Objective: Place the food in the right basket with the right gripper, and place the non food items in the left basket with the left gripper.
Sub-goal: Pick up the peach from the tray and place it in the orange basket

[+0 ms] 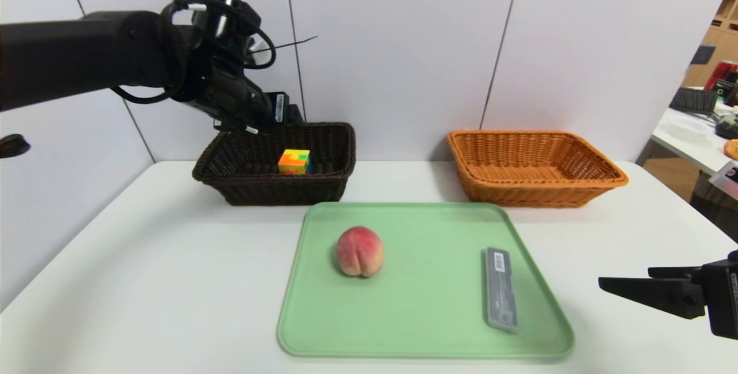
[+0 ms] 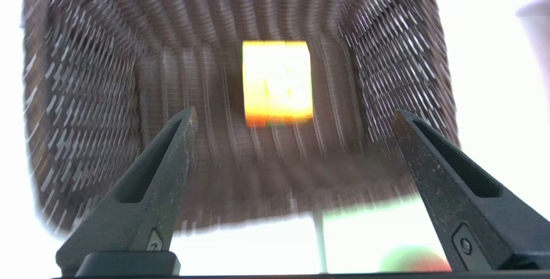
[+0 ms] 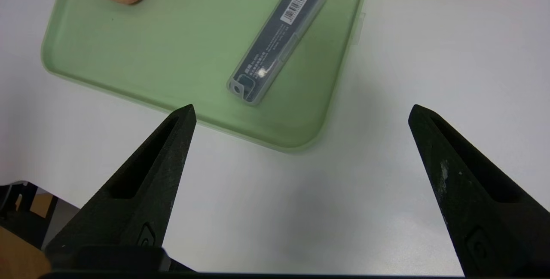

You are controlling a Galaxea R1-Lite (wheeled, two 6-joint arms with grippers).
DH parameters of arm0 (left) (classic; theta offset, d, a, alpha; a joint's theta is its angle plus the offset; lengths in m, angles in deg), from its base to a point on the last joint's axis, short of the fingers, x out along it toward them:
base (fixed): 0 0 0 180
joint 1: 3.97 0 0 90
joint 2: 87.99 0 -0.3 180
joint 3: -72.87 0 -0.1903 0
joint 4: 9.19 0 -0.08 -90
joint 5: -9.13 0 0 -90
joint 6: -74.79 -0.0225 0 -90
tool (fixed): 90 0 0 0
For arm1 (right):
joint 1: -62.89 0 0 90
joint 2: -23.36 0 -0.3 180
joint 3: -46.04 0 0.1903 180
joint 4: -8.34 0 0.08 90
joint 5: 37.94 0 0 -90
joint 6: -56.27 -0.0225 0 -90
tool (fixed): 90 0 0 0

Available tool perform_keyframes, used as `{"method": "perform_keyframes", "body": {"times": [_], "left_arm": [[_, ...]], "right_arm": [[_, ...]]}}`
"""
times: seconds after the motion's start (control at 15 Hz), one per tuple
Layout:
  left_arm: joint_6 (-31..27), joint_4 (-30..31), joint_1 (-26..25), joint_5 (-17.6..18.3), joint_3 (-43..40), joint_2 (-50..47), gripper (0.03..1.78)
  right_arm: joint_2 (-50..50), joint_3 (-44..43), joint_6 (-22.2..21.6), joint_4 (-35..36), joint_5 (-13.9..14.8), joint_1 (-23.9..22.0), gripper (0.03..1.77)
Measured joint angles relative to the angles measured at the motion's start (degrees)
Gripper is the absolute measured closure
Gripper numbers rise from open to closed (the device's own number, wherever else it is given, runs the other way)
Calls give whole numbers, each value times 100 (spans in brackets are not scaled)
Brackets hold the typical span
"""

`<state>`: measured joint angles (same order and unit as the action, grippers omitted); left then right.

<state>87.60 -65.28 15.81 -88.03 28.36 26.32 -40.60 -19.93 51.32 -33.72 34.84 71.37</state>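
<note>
The orange, yellow and green puzzle cube (image 1: 294, 162) lies loose on the floor of the dark brown left basket (image 1: 271, 189). My left gripper (image 2: 294, 113) hangs open just above the basket, over its back left part, holding nothing; the cube (image 2: 277, 82) sits below and beyond its fingertips. The peach (image 1: 360, 251) rests on the green tray (image 1: 426, 336), left of the middle. The grey case with a barcode sticker (image 1: 499, 296) lies near the tray's right edge. My right gripper (image 1: 605, 283) is open and empty, low over the table right of the tray. The orange-tan right basket (image 1: 536, 187) holds nothing.
Both baskets stand side by side against the white wall, behind the tray. Bare white table (image 1: 144, 282) lies left and right of the tray. Another table with clutter (image 1: 700, 126) is at the far right, beyond this table's edge.
</note>
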Motion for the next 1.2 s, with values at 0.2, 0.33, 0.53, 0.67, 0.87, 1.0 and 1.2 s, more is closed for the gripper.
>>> {"method": "perform_keyframes", "body": {"times": [0.2,0.33,0.53,0.67,0.87,1.0,1.2], "left_arm": [[0,-633,204,240,-428,-684,17],[-69,-722,297,613,-995,-1164,15],[-168,-696,402,1124,-1971,-1796,14],[-184,-571,524,1295,-2603,-2146,14],[-207,-212,681,1362,-3327,-2605,12],[-223,-167,830,1362,-3663,-2859,12],[-216,-151,986,1349,-3928,-3112,12]], "right_arm": [[-9,-35,18,4,2,151,9],[-48,-61,21,105,-7,289,9],[-194,-80,18,417,-20,555,9],[-343,-133,21,590,-18,824,9],[-686,-278,22,861,-7,1211,9],[-983,-435,55,1023,13,1524,9],[-1479,-816,206,1056,48,1990,9]]}}
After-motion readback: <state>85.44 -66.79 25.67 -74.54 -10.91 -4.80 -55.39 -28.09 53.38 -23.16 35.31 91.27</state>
